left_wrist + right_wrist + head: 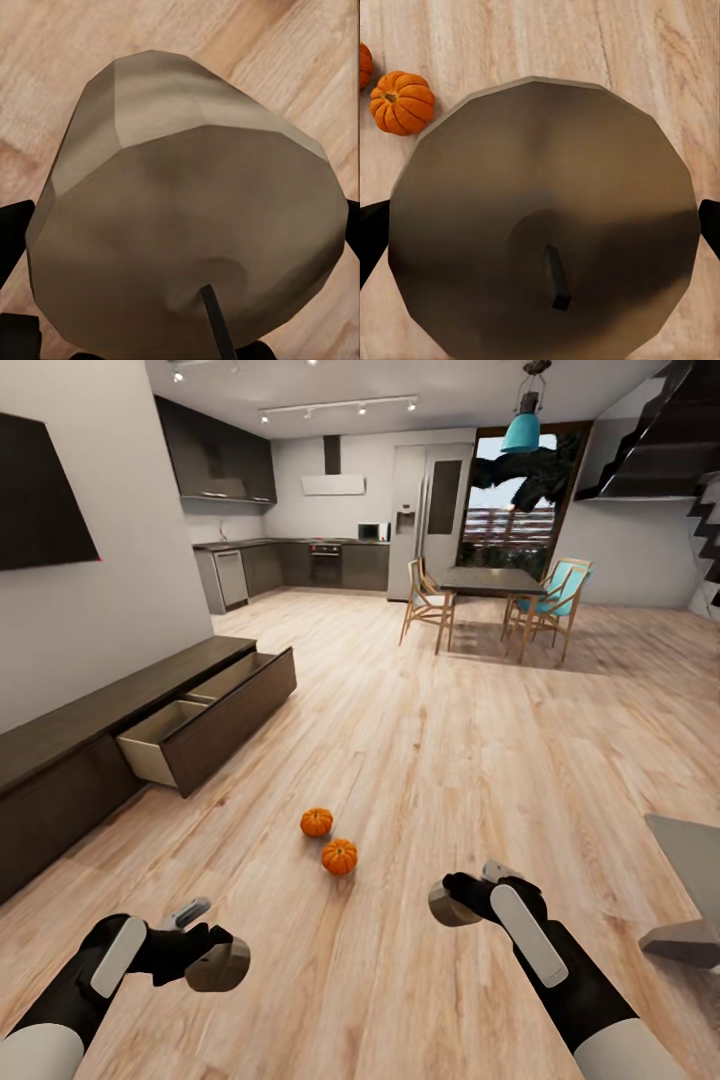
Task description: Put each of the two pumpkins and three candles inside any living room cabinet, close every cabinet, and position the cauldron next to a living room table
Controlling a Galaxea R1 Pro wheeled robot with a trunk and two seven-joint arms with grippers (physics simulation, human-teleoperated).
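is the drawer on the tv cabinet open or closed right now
Open. One drawer of the cabinet is pulled out over the floor, its pale inside showing from above and looking empty.

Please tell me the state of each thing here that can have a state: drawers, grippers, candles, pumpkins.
Far drawer: pulled open, looks empty.
Near drawer: closed.
Left gripper: shut on a candle.
Right gripper: shut on another candle.
Pumpkins: loose on the floor, upright, close together.
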